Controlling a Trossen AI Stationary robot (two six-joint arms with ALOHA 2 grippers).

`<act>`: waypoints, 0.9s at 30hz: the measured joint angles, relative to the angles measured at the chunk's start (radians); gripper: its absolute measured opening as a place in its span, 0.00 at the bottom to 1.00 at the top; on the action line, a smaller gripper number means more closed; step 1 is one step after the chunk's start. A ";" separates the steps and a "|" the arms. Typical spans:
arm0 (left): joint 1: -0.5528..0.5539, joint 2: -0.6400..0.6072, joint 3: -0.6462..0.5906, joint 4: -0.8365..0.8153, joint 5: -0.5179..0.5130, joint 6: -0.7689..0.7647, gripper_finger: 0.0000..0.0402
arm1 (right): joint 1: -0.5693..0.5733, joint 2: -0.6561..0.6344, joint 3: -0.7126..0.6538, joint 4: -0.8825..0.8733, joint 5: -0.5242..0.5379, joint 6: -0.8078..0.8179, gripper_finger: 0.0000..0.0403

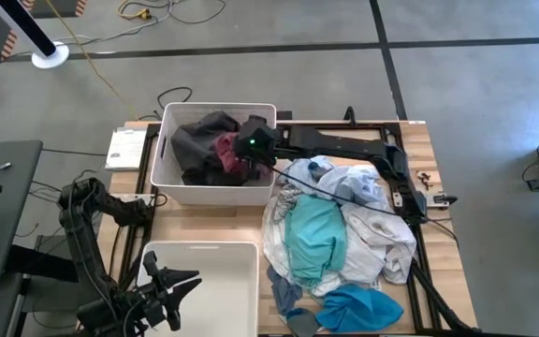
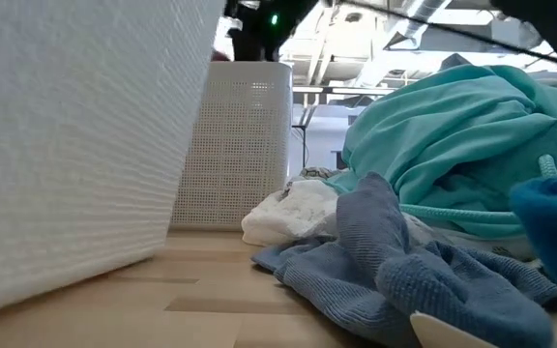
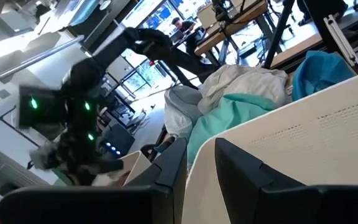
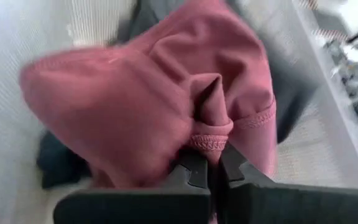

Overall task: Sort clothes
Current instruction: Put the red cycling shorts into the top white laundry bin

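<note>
The right gripper (image 1: 251, 159) reaches from the right arm across the table's far side and hangs over the far bin (image 1: 171, 178). In the right wrist view its fingers (image 4: 194, 171) are pressed together on a fold of the maroon garment (image 4: 148, 93), pinching its stitched hem. The maroon cloth drapes below the claw inside the bin, with a dark grey garment (image 1: 199, 140) beside and under it; the bin's white walls show on both sides.

The left gripper (image 1: 167, 285) waits at the near left of the table, over the left part of the near bin (image 1: 241, 251). Its fingers (image 3: 173, 165) stand spread apart, with nothing between them, pointing over that bin's rim toward the pile.

The rest of the clothes lie heaped on the table's right half, beside both bins. A teal garment (image 1: 312, 234) sits at the middle of the heap, with white garments (image 1: 382, 234) around and behind it, and a pale blue-grey piece near the far bin. A bright blue garment (image 1: 363, 307) lies at the near edge of the pile, and a grey-blue cloth (image 2: 395, 275) is spread on the wood beside it, in front of the teal in the low view. A small white piece (image 2: 293, 215) lies between that cloth and the far bin.
</note>
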 joint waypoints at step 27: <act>0.011 0.000 0.001 0.004 0.003 -0.003 0.20 | -0.031 -0.044 0.001 -0.240 -0.532 -0.078 0.25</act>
